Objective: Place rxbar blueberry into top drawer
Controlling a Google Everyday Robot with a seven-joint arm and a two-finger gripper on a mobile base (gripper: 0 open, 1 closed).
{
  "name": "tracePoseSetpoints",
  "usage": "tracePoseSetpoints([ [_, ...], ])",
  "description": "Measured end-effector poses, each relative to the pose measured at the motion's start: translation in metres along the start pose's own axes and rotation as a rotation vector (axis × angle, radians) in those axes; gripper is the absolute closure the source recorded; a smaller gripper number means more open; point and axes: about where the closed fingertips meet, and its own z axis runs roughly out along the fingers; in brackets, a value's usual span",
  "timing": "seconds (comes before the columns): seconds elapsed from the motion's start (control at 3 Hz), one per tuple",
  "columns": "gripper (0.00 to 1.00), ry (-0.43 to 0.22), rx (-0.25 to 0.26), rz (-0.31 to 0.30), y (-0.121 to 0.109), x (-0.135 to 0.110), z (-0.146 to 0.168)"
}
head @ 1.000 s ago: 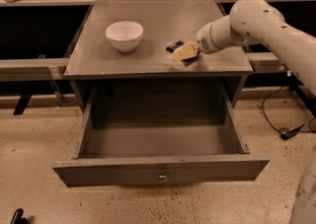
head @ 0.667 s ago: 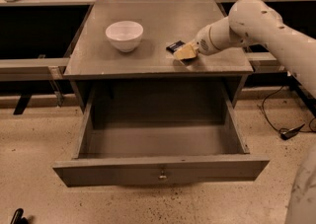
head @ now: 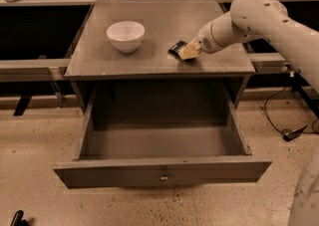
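My gripper [head: 189, 51], right of centre, touches the flat navy wrapped bar [head: 176, 47] jutting left. Whether it grips, I cannot tell. Below gapes the shallow grey drawer [head: 109, 171]

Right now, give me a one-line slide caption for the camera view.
Tool at the rxbar blueberry on the cabinet top, white bowl nearby; top drawer stands open below.

- Speckled beige floor [head: 35, 140] all around, the light dim and warm.
- 1 grey cabinet [head: 159, 21] dead centre; the gripper [head: 188, 51] sits low over its top, right side.
- Grey metal rail [head: 30, 65] left, 1 black cable [head: 294, 132] lying right.
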Motion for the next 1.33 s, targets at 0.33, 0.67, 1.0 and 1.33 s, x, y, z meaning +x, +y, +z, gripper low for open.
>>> tracePoseSetpoints([
  [0.33,1.0,-0.103,-0.065,-0.026,0.004,-0.005,-0.016],
  [0.67,1.0,-0.265,-0.235,-0.049,0.037,-0.006,-0.048],
  [1.0,1.0,-0.342,-0.431,-0.183,0.098,-0.006,-0.064],
  [1.33,1.0,-0.282,-0.559,-0.385,0.158,0.007,-0.074],
])
